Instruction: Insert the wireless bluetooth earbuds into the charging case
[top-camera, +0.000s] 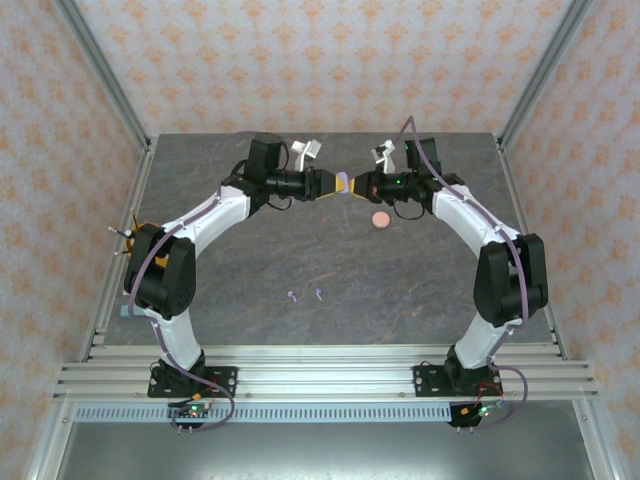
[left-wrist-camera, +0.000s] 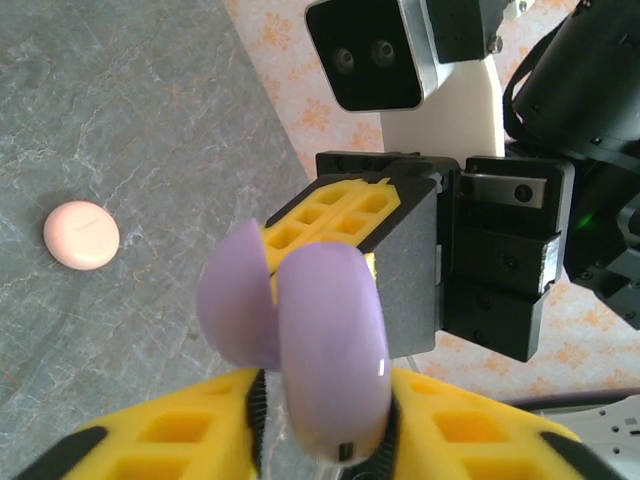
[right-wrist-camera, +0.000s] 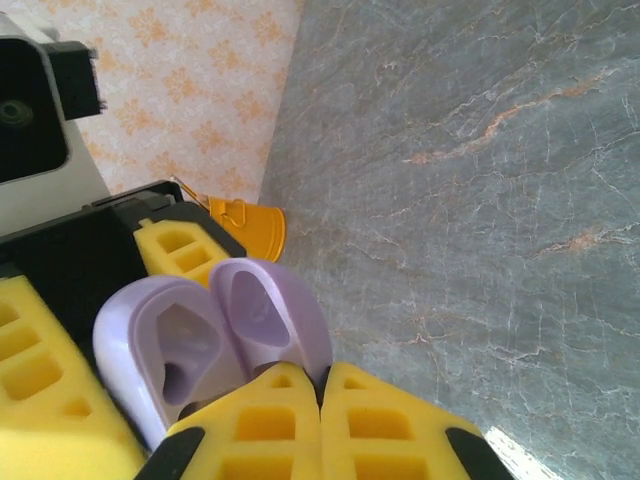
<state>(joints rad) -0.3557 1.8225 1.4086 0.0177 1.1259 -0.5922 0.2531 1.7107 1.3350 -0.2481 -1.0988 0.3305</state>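
Grey table (top-camera: 400, 290); open purple case (top-camera: 343, 183), mouth rightward

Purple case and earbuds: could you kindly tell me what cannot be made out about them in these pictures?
- Purple case, right wrist view: the right hand covers its lower wells, so any earbud inside is hidden.
- Earbuds, top view: too small to tell their pose.
- Pink case, left wrist view: closed, contents hidden.
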